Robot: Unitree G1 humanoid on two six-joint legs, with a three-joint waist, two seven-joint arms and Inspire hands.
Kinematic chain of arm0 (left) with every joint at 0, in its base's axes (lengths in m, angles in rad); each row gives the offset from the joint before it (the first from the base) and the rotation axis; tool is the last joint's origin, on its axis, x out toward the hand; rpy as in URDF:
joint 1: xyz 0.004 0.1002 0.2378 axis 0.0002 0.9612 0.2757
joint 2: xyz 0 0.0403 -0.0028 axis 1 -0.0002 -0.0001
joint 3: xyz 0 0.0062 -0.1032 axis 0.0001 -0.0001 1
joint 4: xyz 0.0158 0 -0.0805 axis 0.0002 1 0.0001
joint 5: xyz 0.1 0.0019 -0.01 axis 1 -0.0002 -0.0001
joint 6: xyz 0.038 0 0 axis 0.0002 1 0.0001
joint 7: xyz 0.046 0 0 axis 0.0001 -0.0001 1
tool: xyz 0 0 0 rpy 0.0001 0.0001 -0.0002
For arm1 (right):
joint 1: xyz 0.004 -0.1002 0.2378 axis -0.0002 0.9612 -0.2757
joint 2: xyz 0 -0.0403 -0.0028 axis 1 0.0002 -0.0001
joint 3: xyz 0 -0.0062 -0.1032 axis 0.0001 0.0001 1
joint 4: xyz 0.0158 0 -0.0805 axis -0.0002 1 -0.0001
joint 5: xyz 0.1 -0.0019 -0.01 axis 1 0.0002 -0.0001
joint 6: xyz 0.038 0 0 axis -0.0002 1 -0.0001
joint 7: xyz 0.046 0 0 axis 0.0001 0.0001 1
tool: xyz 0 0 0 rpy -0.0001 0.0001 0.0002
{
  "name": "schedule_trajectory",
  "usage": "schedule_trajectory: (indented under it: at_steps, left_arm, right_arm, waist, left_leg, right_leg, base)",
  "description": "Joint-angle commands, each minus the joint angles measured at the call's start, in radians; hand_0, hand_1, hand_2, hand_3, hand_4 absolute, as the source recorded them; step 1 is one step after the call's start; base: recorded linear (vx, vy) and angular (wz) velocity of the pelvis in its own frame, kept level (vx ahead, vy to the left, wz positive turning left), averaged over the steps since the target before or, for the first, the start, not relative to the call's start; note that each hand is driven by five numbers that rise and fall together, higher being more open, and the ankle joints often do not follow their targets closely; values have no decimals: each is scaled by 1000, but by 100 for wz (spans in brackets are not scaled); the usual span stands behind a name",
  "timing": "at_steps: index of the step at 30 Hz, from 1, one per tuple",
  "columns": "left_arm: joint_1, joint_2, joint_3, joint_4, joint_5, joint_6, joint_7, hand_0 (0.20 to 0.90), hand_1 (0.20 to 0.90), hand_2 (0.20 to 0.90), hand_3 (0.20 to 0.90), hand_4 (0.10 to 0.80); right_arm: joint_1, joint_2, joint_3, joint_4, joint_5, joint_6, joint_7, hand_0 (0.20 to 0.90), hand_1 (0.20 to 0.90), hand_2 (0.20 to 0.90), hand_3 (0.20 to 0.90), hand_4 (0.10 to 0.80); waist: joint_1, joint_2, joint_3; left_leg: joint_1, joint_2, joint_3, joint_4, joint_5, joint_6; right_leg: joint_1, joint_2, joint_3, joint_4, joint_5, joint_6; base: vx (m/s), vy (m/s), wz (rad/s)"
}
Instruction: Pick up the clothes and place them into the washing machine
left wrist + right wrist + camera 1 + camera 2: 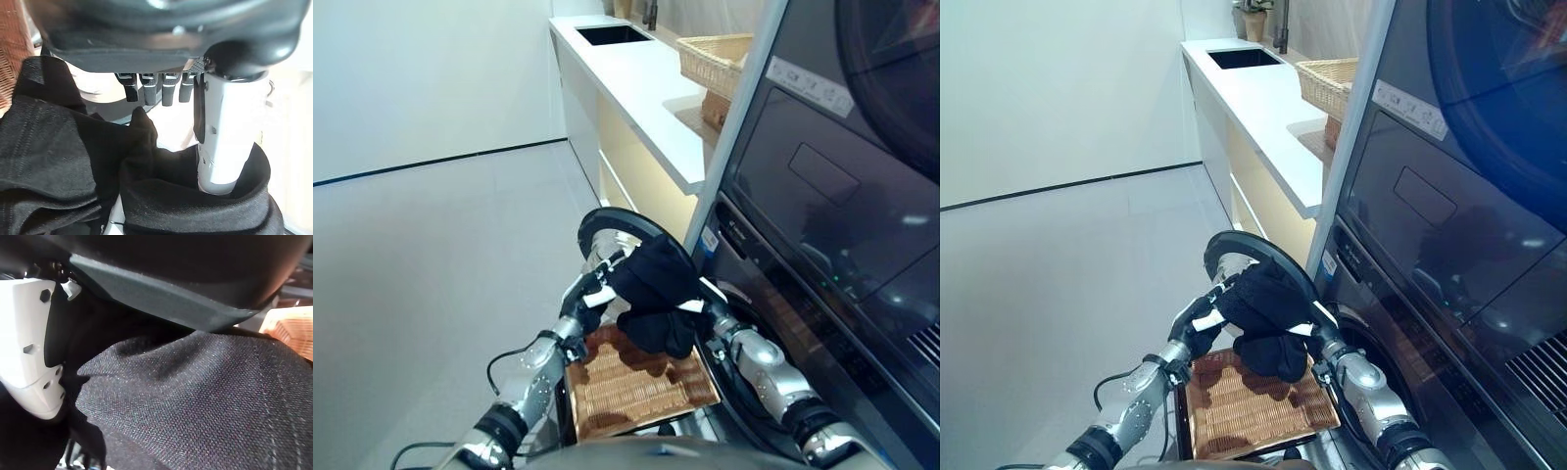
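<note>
Left hand [590, 297], lower centre-left of the left eye view: fingers spread open in its wrist view, white-covered thumb dug into the fold of the black garment [656, 292], but it only rests against the cloth at the bundle's left edge. Garment is a bunched dark knit, soft, matte, faint woven stripes, hanging as 1 lump between the 2 hands with its long axis roughly left-right and a lobe drooping down. It is held above the wicker basket [636, 387], ribbed tan weave, shallow rectangular, bottom centre of frame. Right hand [713, 311], lower centre-right: mostly buried in the cloth; its wrist view shows only fabric and the white thumb cover, so how far the fingers are closed cannot be told. Washing machine [822, 294], glossy dark front filling the right half; round door [619, 227] swung open just behind the bundle. The drum opening looks to lie right of the garment, nearer the right hand, so the next move probably carries it rightward.
</note>
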Motion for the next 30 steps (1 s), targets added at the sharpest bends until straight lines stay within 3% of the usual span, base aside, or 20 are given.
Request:
schedule_trajectory:
  at_steps: [1,10,19,30]
  left_arm:
    - [-67,-9,37,19,17,-102,-57,900,900,900,900,800]
    - [-38,-6,49,48,27,-101,-62,900,900,900,900,800]
    - [15,31,115,93,65,-102,-66,900,900,900,900,800]
    - [71,41,267,136,53,-130,-23,900,900,900,900,800]
  right_arm:
    - [-56,24,-97,-102,74,-147,-13,200,200,200,200,300]
    - [-53,26,-106,-100,73,-151,-16,200,200,200,200,300]
    - [-38,18,-128,-96,67,-149,-12,200,200,200,200,300]
    - [-7,26,-147,-56,26,-145,-22,200,200,200,200,300]
  waist:
    - [34,-80,-84]
    - [38,-80,-80]
    - [45,-80,-77]
    - [59,-80,-66]
  left_leg:
    - [-46,31,-45,84,-18,-74]
    - [-49,30,-48,87,-18,-73]
    - [-51,32,-50,87,-15,-74]
    - [-60,31,-52,87,-9,-76]
  right_leg:
    - [-48,-74,14,79,51,62]
    - [-50,-74,12,81,53,63]
    - [-51,-71,7,80,52,60]
    - [-53,-71,-3,79,49,57]
  base:
    - [0,0,0]
    - [0,0,0]
    - [0,0,0]
    - [-3,2,1]
